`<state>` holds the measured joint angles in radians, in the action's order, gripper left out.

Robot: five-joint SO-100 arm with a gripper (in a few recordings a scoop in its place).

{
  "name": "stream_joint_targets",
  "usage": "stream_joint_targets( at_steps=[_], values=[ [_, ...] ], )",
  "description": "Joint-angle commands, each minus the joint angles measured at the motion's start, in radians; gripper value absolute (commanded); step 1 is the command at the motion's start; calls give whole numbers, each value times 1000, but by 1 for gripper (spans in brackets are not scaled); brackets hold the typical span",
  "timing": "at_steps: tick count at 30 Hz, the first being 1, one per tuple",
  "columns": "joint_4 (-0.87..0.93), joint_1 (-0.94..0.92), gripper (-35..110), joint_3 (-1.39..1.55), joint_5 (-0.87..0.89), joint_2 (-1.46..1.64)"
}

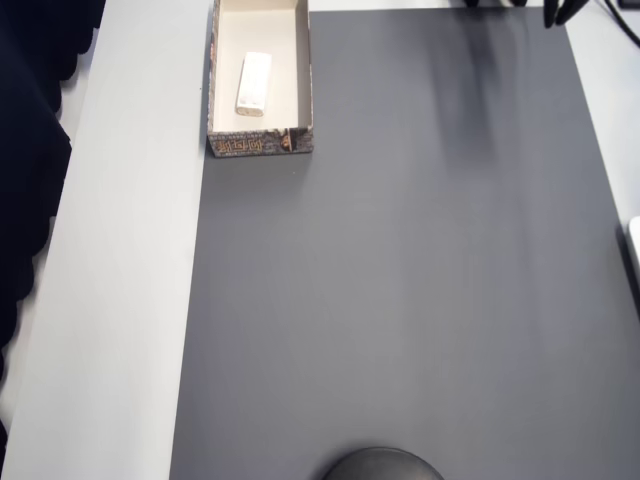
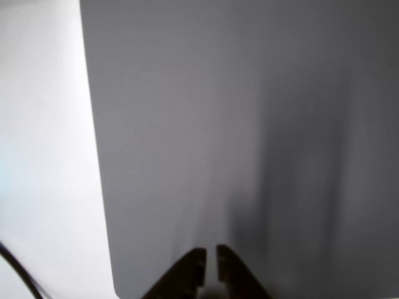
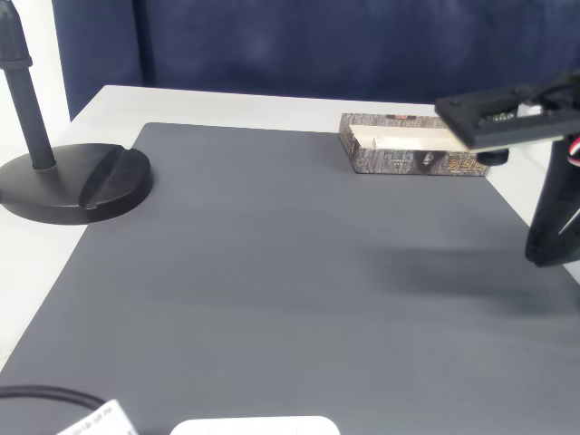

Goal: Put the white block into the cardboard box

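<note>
White block (image 1: pixel 254 83) is lying flat inside the cardboard box (image 1: pixel 304 70), seen from overhead. It sits a bit left of the box's middle, long side running along the box's length, slightly tilted. Nothing touching it.

Box sits at the top edge of the overhead view, straddling the seam between the grey mat (image 1: pixel 400 280) and the pale table (image 1: pixel 130 250). Mottled brown-grey end wall faces down-frame. In the fixed view I see the box (image 3: pixel 403 161) at the far side of the mat, its right end hidden behind the arm (image 3: pixel 507 118); I can't make out the block there.

Gripper (image 2: pixel 211 265) shows at the bottom of my wrist view: two dark fingers nearly together, only a thin slit between them, nothing held. It points at bare mat, with the mat's left edge and white table beside it.

Black stand with round base (image 3: pixel 77 186) sits on the left in the fixed view, partly on the mat. Black cable (image 3: pixel 45 397) runs along the bottom left corner.
</note>
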<state>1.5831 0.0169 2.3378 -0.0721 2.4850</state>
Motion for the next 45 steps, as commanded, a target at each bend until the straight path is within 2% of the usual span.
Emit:
stream_joint_targets(
  at_steps=[1, 6, 15, 29, 45],
  values=[
    [-69, -12, -2, 101, -11, 97],
    [-156, 3, -2, 279, -29, 276],
    [-163, 17, -2, 451, -58, 479],
    [-222, -57, -2, 629, 26, 755],
    [-233, -54, -2, 712, 25, 830]
  ],
)
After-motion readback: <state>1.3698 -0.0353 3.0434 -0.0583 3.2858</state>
